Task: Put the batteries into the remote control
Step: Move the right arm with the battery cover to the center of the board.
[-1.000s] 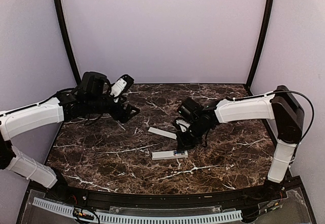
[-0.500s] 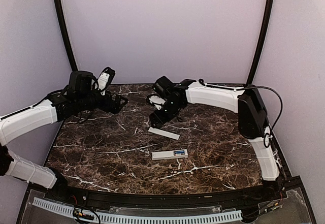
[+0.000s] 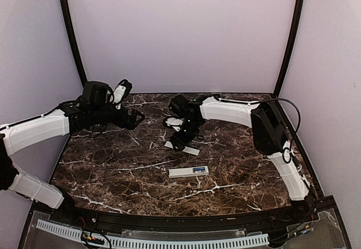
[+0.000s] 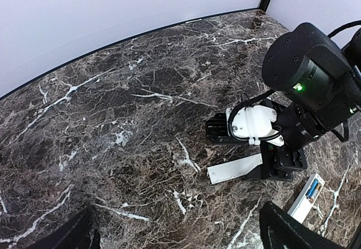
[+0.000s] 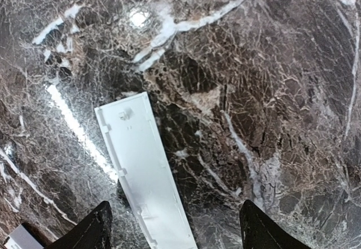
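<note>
1. White bar-shaped remote control (image 3: 188, 171) is lying on the marble worktop (image 3: 113, 164), blue cylindrical batteries (image 3: 198, 170) inside.
2. Your right fingers (image 5: 96, 229), gone from it, are hovering open, empty, over the flat white cover strip (image 5: 144, 170).
3. Left fingers (image 4: 79, 232) are idling open, empty.

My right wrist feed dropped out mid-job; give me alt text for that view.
A flat white cover strip lies on the dark marble table, its near end beneath the open right end effector, which grips nothing.
</note>
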Robot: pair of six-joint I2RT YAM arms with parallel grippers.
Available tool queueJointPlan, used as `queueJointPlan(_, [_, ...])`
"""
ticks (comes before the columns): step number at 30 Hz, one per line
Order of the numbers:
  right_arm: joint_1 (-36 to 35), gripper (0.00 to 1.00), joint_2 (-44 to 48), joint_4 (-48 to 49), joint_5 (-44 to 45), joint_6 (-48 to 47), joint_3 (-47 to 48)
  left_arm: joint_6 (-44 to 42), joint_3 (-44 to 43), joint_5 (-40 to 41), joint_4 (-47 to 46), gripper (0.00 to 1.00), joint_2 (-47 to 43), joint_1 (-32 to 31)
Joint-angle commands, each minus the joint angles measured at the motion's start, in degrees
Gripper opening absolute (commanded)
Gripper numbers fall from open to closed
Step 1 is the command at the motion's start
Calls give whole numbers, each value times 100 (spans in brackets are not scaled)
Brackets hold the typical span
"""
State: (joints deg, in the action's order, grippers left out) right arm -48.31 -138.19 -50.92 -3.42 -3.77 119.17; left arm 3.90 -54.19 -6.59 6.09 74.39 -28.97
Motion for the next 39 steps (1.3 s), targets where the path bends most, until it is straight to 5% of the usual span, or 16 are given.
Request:
queueJointPlan(1, [15,73,-304,-143,-56,-117,128,27,-133,-128,77,98,23,41])
queueJointPlan(17, [-291,52,-155,-163,427,-431,-463,-17,-154,-153,103,97,61,63])
queueJointPlan(28, [-363,28,398,-2,417,-509,-1561,-22,-153,-194,114,97,60,76])
queueJointPlan(39, [-257,26,1153,92,365,-537,-2926,-17,-159,-261,120,97,79,76])
